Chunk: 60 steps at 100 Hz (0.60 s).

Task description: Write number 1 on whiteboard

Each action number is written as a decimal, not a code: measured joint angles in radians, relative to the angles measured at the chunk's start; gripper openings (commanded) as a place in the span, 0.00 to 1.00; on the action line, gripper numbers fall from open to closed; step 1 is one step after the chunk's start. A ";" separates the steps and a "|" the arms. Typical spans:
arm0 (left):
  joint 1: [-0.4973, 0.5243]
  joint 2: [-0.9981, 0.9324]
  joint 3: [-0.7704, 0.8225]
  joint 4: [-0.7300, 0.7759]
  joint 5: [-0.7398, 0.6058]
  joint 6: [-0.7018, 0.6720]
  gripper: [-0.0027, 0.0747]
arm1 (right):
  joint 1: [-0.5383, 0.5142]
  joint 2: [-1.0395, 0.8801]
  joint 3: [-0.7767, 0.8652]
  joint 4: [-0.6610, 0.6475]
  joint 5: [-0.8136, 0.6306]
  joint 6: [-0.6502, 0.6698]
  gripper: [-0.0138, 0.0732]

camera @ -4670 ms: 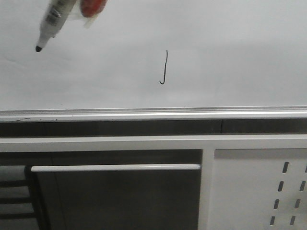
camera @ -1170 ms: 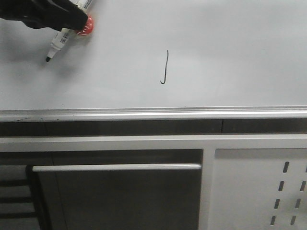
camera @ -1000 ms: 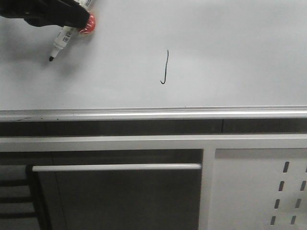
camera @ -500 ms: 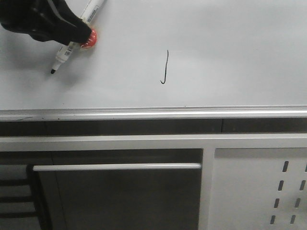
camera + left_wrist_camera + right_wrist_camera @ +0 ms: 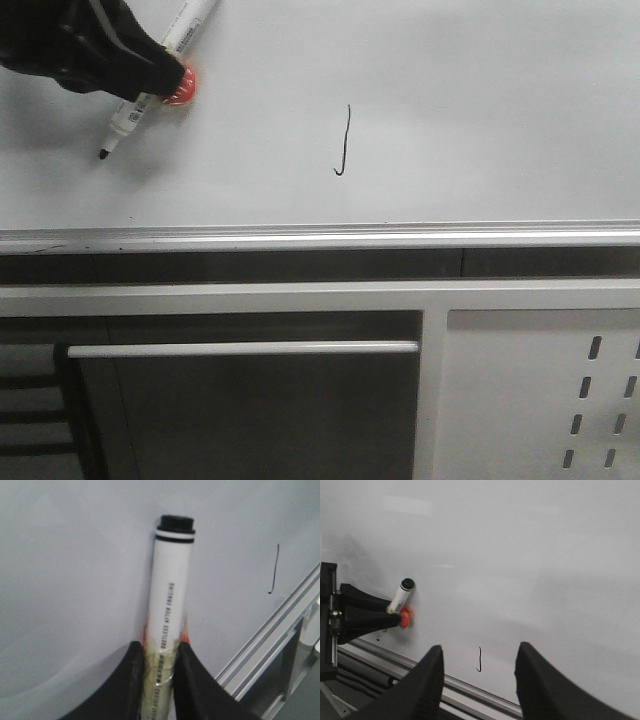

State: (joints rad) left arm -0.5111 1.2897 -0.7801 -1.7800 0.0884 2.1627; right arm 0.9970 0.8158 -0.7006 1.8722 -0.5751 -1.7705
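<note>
The whiteboard (image 5: 480, 110) filled the upper part of the front view, pale grey-white and glossy, with its silver lower edge rail (image 5: 320, 238) running the full width beneath it. The number 1 (image 5: 344, 141) stood near the middle of the board, a thin black vertical stroke with a small leftward hook at its bottom, a little above the rail and well apart from everything else. At the board's far left corner the left gripper (image 5: 165, 82) was pinched onto a white marker (image 5: 160, 68), its black fingers pressed against the barrel on both sides, with an orange-red pad (image 5: 180, 86) showing at the grip. The marker lay tilted, its black tip (image 5: 103, 154) pointing down toward the left end of the rail, right at the board; whether it touched could not be told. In the left wrist view the marker's barrel (image 5: 169, 610) rose from between the 2 fingers, its black end cap uppermost. The right gripper (image 5: 477, 677) hung in front of the board with its 2 fingers spread wide and nothing between them, the number 1 visible in the gap. Below the rail sat a white perforated panel (image 5: 545, 400) toward the right and a white bar (image 5: 240, 349) toward the left.
</note>
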 measured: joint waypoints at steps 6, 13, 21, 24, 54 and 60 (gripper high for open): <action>0.005 -0.039 0.017 0.000 -0.004 -0.026 0.01 | 0.000 0.000 0.000 0.000 0.000 0.000 0.50; 0.011 -0.090 0.049 0.000 -0.007 -0.056 0.01 | 0.000 0.000 0.000 0.000 -0.002 0.000 0.50; 0.013 -0.154 0.096 0.000 -0.001 -0.091 0.01 | 0.000 0.000 0.000 0.000 -0.002 0.000 0.50; 0.013 -0.185 0.111 0.000 0.007 -0.105 0.01 | 0.000 0.000 0.000 0.000 0.000 0.000 0.50; 0.013 -0.421 0.191 0.000 0.161 -0.260 0.01 | 0.000 0.000 0.000 0.000 0.056 0.002 0.50; 0.013 -0.443 0.191 0.000 0.207 -0.275 0.01 | 0.000 0.000 0.000 0.000 0.064 0.002 0.50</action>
State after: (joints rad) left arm -0.4977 0.8462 -0.5887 -1.7800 0.2954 1.8880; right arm 0.9970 0.8158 -0.7006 1.8726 -0.5112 -1.7688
